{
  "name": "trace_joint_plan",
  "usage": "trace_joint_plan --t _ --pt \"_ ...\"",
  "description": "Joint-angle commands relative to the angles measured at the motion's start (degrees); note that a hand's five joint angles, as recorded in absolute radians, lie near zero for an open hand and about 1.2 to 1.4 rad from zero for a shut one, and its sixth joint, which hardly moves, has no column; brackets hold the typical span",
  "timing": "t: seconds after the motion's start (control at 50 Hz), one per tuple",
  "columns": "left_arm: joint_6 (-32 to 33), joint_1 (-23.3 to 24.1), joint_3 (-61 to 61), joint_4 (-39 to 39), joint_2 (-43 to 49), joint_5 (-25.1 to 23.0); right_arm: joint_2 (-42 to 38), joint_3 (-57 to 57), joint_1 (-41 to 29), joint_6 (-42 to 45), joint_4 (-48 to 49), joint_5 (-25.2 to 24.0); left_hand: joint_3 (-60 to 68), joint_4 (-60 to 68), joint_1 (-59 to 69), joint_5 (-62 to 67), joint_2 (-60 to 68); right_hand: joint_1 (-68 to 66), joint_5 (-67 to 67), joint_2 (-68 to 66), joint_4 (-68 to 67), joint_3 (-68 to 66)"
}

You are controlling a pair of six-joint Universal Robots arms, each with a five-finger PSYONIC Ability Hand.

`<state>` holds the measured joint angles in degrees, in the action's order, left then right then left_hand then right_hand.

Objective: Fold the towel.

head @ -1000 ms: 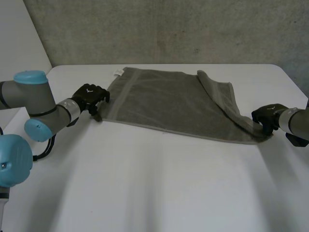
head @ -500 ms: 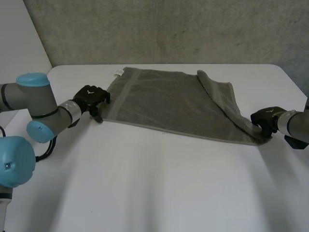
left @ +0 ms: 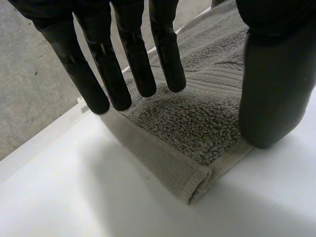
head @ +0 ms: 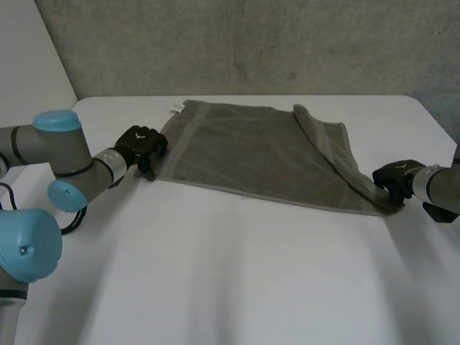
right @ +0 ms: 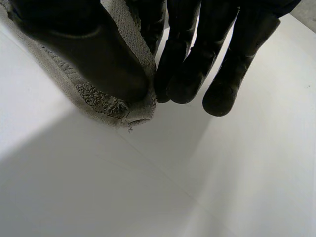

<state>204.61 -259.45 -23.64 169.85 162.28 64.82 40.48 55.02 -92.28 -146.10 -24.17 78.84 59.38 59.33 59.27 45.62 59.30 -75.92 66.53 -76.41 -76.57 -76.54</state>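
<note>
Grey terry-cloth towel [head: 251, 154] lies spread on the white table [head: 237, 280], its right edge folded over. Left hand [head: 141, 144] straddles the near-left corner, fingers [left: 132, 64] straight, thumb wide apart. Right hand [head: 394, 176] pinches the near-right corner between thumb and fingers.

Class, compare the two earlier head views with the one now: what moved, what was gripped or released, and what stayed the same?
The left hand edged slightly toward the towel, reaching its near left corner with fingers straight, gripping nothing. Its arm swung the same way. Nothing was released. The right hand stayed at the near right corner, which it pinches, and the towel lay unchanged on the table.
</note>
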Motion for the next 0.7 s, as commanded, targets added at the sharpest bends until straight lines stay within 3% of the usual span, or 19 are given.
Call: trace_joint_plan --t 0.02,0.38,0.5,0.7 --pt "0.09 0.08 -0.09 -0.05 -0.21 -0.39 -0.13 0.00 0.00 0.02 0.00 -0.17 10.36 10.41 10.48 14.13 10.44 -4.08 3.47 -3.59 -3.43 -3.46" --pt "0.18 0.08 -0.53 -0.13 -0.12 -0.39 -0.22 0.35 0.00 0.02 0.09 -0.26 8.86 8.91 8.98 12.63 8.95 -4.08 3.47 -3.59 -3.43 -3.46" --pt "0.35 0.08 -0.88 -0.13 -0.12 -0.39 -0.22 0.44 0.00 0.02 0.09 -0.26 20.58 20.63 20.69 24.34 20.66 -4.08 3.47 -3.59 -3.43 -3.46" --pt "1.49 0.17 -2.55 -0.49 -0.91 -0.39 -0.13 0.35 0.00 0.02 0.09 -0.26 20.62 20.67 20.73 24.38 20.70 -4.08 3.47 -3.59 -3.43 -3.46"
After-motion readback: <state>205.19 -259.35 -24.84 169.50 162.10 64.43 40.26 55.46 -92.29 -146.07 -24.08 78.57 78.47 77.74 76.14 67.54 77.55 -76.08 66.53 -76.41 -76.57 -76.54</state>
